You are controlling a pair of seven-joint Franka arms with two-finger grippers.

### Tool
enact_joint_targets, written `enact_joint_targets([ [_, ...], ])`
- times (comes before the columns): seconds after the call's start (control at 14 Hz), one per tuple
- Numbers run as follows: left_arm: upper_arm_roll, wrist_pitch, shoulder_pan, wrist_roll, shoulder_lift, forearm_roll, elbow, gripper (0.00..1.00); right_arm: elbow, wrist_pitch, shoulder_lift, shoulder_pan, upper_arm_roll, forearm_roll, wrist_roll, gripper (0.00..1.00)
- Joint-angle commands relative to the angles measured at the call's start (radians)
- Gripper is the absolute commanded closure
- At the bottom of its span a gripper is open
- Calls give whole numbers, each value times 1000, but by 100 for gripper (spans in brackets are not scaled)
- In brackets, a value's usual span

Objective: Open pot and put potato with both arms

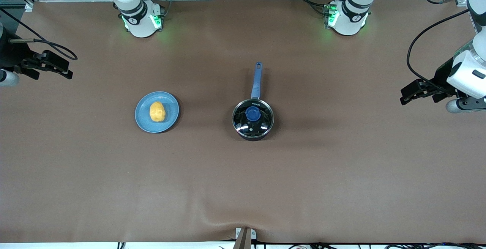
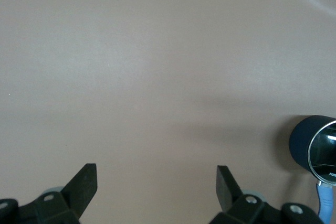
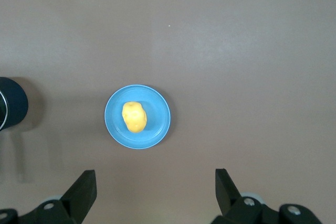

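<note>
The black pot [image 1: 253, 119] stands mid-table with its glass lid and blue knob [image 1: 253, 114] on; its blue handle [image 1: 257, 80] points toward the robots' bases. The yellow potato [image 1: 157, 112] lies on a light-blue plate [image 1: 143, 119], toward the right arm's end. My left gripper [image 1: 410, 94] is open and empty over bare table at the left arm's end. Its wrist view [image 2: 156, 182] shows the pot [image 2: 314, 150] at the edge. My right gripper [image 1: 60, 68] is open and empty over the table at the right arm's end. Its wrist view [image 3: 156, 184] shows the potato [image 3: 134, 116].
The brown tablecloth [image 1: 243, 180] covers the whole table. The plate also shows in the right wrist view [image 3: 157, 124], with the pot's edge [image 3: 10, 108] off to one side. The two arm bases [image 1: 142, 19] [image 1: 347, 17] stand along the edge farthest from the front camera.
</note>
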Motion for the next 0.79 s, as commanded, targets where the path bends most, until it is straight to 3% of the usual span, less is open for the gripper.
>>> enact_joint_targets([
  [0.0,16,11,-16,16,-33,-8,-31,0,-2,-9,-9,-14,5,5,-12,0],
  [0.71,31,28,-16,-61,-30,-54,-29,0,0,-8,-5,-14,2,5,-13,0],
])
